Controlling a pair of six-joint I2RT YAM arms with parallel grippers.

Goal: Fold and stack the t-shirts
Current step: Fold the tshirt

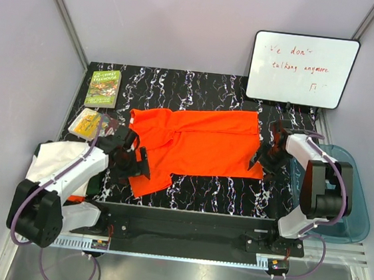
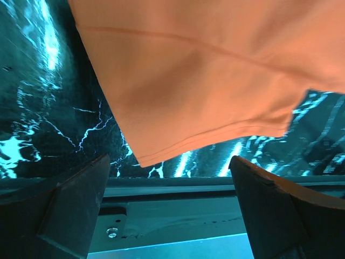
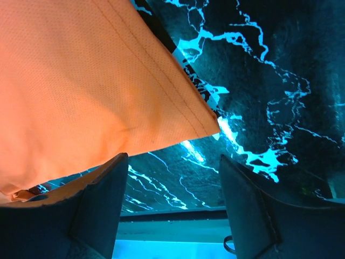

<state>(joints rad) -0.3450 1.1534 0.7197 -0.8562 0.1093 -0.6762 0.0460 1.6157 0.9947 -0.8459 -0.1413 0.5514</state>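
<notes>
The bright orange t-shirt [image 1: 193,144] lies spread flat on the black marbled table [image 1: 234,198]. My left gripper [image 1: 137,165] is open and empty, just above the shirt's near left corner. In the left wrist view that corner [image 2: 215,81] lies ahead of the open gripper [image 2: 170,210]. My right gripper [image 1: 259,162] is open and empty at the shirt's near right corner. In the right wrist view the hemmed corner [image 3: 81,91] lies just beyond the open gripper [image 3: 172,210]. A white shirt [image 1: 51,156] lies bunched under the left arm, with a bit of red-orange cloth [image 1: 76,198] beneath it.
A small green book [image 1: 103,88] and a yellow packet [image 1: 86,124] lie at the far left. A whiteboard [image 1: 301,70] leans at the back right. A translucent blue tub [image 1: 359,218] stands by the right arm. The table's near edge runs along a metal rail [image 1: 182,253].
</notes>
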